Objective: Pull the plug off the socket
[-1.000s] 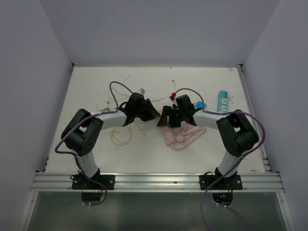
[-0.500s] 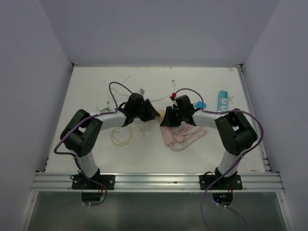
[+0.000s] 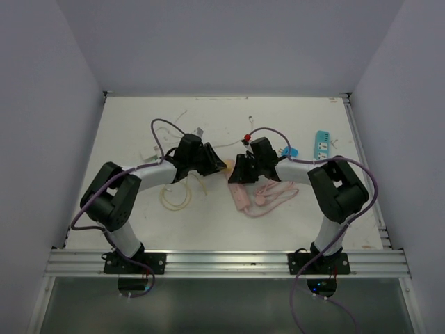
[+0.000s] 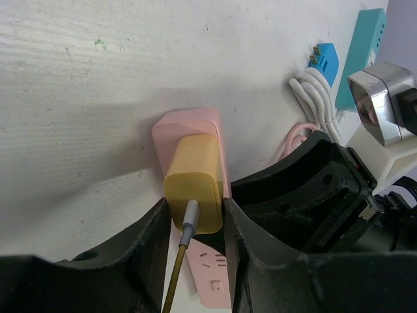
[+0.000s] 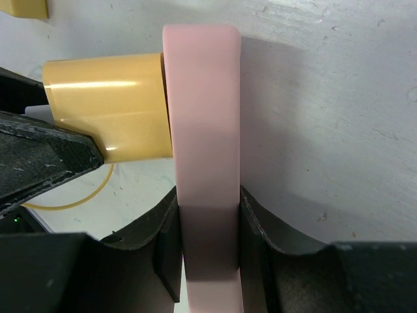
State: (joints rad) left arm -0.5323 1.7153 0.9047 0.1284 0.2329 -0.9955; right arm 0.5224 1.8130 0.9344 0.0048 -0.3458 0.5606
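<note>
Right wrist view: the pink socket (image 5: 203,117) is seen edge-on near the middle of the table (image 3: 139,132), its long axis running straight away from the right gripper (image 5: 207,222), which is closed on its middle. The glossy yellow plug (image 5: 107,107) is seated in its face, pointed sideways, prongs hidden. The plug's sides are clamped by the left gripper (image 4: 195,214), with a cable (image 4: 179,261) leaving its back
</note>
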